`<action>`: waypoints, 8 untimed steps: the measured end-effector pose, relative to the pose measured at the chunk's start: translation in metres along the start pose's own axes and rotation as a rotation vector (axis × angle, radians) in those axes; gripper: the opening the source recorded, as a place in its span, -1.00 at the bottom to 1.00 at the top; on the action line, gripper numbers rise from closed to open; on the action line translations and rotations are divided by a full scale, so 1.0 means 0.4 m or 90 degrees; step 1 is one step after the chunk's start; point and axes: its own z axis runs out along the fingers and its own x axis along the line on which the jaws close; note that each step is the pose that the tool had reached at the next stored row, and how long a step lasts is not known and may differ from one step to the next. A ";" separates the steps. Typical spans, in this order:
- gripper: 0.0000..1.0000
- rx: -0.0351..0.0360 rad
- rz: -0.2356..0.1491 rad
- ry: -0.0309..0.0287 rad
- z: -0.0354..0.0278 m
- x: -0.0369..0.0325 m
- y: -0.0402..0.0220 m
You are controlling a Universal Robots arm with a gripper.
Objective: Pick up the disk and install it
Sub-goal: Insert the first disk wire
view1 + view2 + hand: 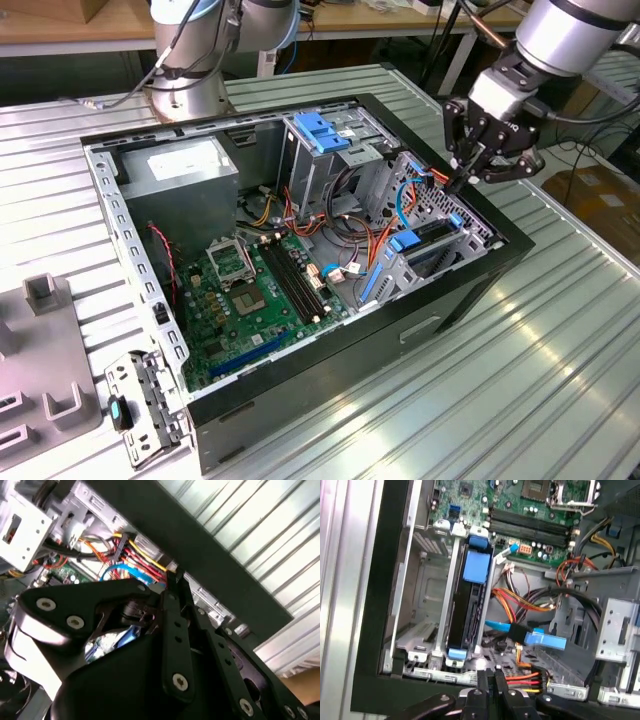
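Disk [470, 615] edge-on in its bay, label hidden; arm cut off above.

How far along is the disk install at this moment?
Looks largely done: the blue-railed silver-metal disk stands seated in the grey metal drive cage of the open black computer case. The black gripper hovers over the cage edge, jaws nearly closed, holding something small, likely a cable. Full latching can't be confirmed.

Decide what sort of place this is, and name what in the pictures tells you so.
Probably a robotics lab or workshop: an open computer case lies on a ribbed metal table, a robot arm's hand hangs over its drive cage, and workbenches stand behind.
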 end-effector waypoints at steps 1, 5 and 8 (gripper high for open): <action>-0.66 0.0001 0.000 0.0000 0.000 -0.001 0.007; -0.66 0.0030 0.046 0.0026 0.007 -0.002 0.013; -0.66 0.0042 0.063 0.0034 0.009 -0.002 0.015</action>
